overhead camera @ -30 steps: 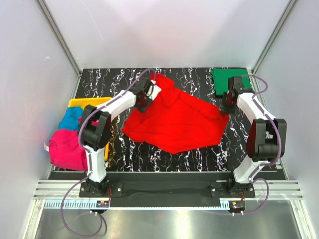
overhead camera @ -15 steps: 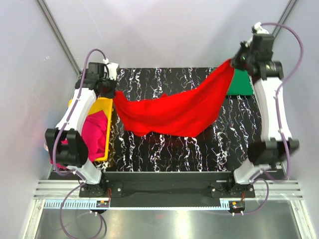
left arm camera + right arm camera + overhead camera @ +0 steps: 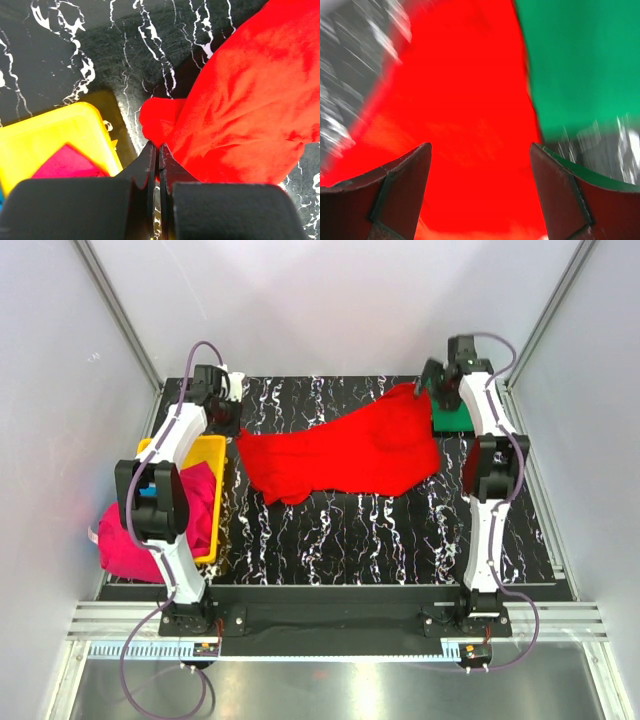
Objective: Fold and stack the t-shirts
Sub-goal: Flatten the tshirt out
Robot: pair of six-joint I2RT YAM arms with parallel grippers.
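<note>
The red t-shirt lies spread and rumpled across the middle of the black marbled table. My left gripper is at its left end, and in the left wrist view the jaws are shut on a corner of the red cloth. Above the shirt's far right corner my right gripper stands open, with nothing between its fingers and red cloth below them. The folded green t-shirt lies flat at the back right, also visible as green cloth. The magenta t-shirt is heaped in the tray.
A yellow tray stands at the table's left edge, right beside my left gripper; its corner shows in the left wrist view. Magenta cloth spills over its near side. Frame posts and white walls close in the back corners.
The red t-shirt, held stretched in the air between both grippers, now lies on the table. My right gripper has opened and let go of its corner. The left stays shut.
</note>
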